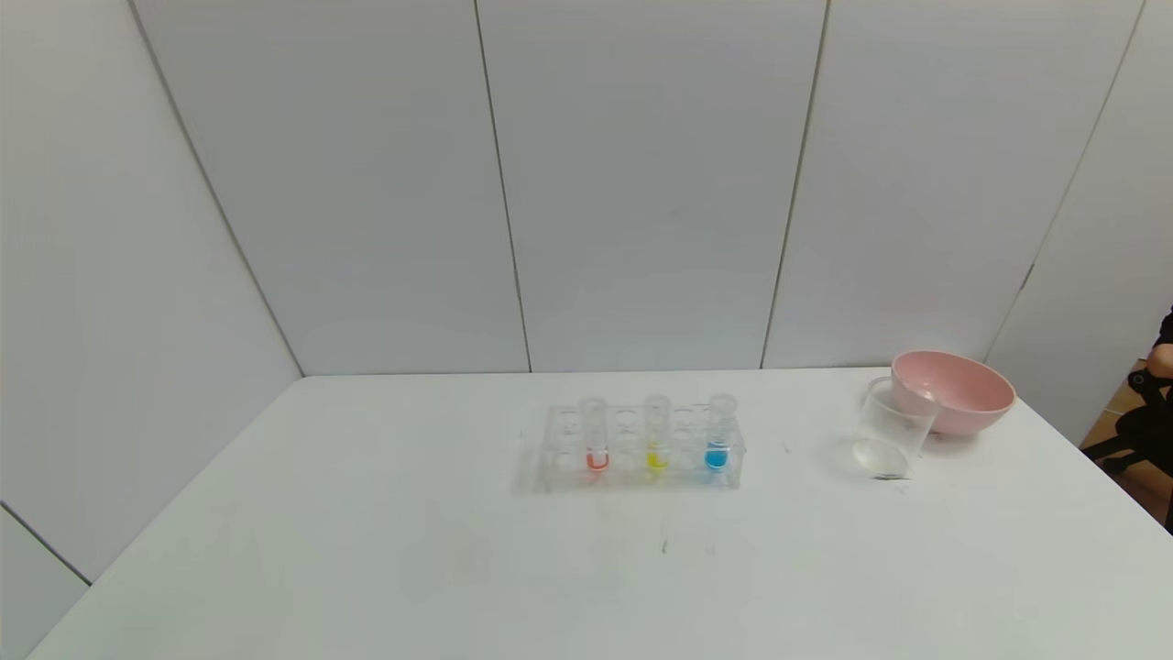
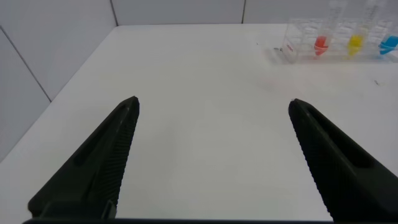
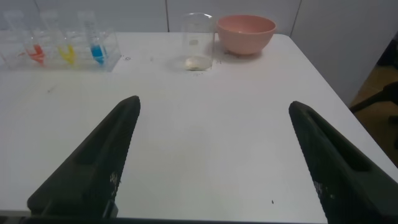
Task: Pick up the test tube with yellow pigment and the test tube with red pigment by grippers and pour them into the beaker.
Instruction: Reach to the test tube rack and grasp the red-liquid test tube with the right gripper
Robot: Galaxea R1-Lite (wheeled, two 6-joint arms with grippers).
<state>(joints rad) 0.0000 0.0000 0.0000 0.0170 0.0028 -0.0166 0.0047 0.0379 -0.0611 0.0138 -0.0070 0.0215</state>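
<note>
A clear rack at mid-table holds three upright tubes. The test tube with red pigment is on the left, the test tube with yellow pigment in the middle, a blue-tipped tube on the right. The clear beaker stands to the right, touching the pink bowl. My left gripper is open and empty over bare table, with the rack far ahead. My right gripper is open and empty, with the beaker and the rack far ahead. Neither gripper shows in the head view.
A pink bowl sits at the back right, also in the right wrist view. White wall panels close the back and left. The table's right edge drops off near a dark chair.
</note>
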